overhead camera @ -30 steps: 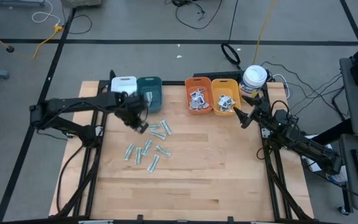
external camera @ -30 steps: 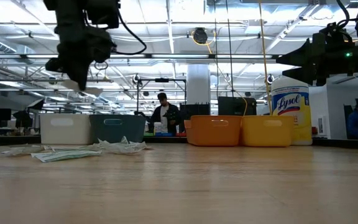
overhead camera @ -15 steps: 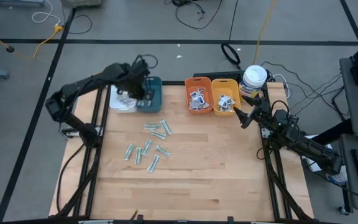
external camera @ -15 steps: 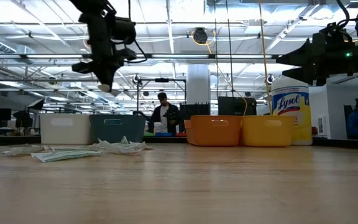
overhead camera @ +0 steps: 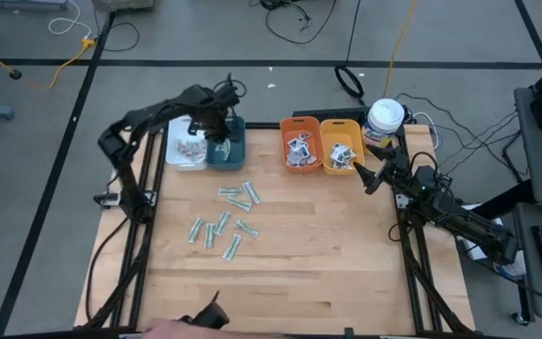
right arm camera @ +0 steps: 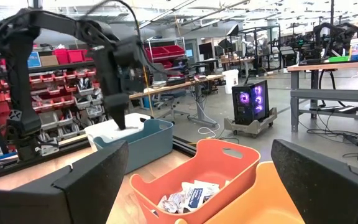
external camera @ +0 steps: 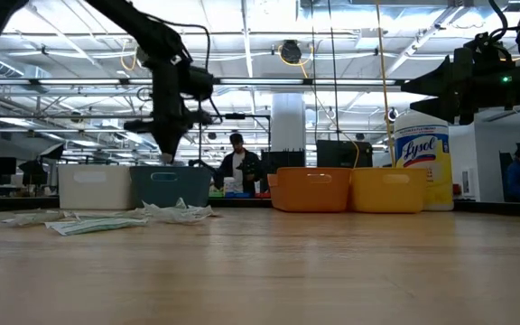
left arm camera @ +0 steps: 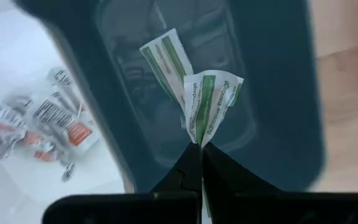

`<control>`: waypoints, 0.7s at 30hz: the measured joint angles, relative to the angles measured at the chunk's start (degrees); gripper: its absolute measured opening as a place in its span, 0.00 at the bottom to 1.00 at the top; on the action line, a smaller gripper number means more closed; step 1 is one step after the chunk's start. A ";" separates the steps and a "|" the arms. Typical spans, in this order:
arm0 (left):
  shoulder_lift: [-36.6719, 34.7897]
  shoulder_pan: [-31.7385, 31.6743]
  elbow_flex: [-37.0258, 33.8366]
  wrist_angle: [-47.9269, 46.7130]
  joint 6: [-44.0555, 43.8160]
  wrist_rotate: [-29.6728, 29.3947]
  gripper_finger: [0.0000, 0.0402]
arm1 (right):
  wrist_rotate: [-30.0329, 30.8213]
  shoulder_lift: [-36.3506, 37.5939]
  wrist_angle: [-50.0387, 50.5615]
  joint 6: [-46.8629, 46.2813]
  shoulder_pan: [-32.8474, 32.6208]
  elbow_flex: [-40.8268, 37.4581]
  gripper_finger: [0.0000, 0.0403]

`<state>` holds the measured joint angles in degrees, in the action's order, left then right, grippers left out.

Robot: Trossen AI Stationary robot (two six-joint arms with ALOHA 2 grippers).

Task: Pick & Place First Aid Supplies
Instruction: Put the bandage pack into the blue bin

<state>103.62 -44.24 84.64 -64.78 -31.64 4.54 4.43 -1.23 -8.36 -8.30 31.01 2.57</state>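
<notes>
High view: near the worktop's [overhead camera: 280,273] front edge a person's hand [overhead camera: 172,330] has appeared. Loose pale-green strips [overhead camera: 226,222] lie mid-worktop as before. The left hand [overhead camera: 216,130] has swung from the strips to above the teal bin [overhead camera: 231,153], clenched on a green-printed bandage packet [left arm camera: 209,102]. The right hand [overhead camera: 365,174] waits released beside the yellow bin [overhead camera: 341,149].

— What's under my left gripper [left arm camera: 196,163]?
— I see a smooth, slightly glossy teal plastic bin [left arm camera: 278,93]; the pinched bandage strip [left arm camera: 209,102] looks like matt, creased paper.
— And beside it?
— A matt wooden table [left arm camera: 344,93], pale and finely grained.
</notes>
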 joint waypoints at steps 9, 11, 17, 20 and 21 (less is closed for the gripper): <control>8.21 0.16 -0.07 2.02 -1.91 0.00 0.01 | 0.01 0.00 0.00 0.00 -0.01 0.00 0.97; 8.52 0.19 -0.07 2.00 -1.90 0.37 0.01 | 0.01 0.00 0.00 0.01 0.00 0.00 0.97; 8.41 0.88 -0.07 2.08 -1.41 0.38 0.13 | 0.00 0.00 0.00 0.00 0.01 0.02 0.97; 8.39 0.86 -0.07 2.00 -1.31 0.33 0.26 | 0.00 0.00 0.00 0.00 -0.01 0.01 0.97; 8.26 0.86 -0.07 2.02 -1.62 0.14 0.31 | 0.00 0.00 0.00 0.00 0.00 0.01 0.97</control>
<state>111.88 -43.38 84.58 -62.76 -33.26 4.68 4.43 -1.23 -8.36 -8.30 31.01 2.59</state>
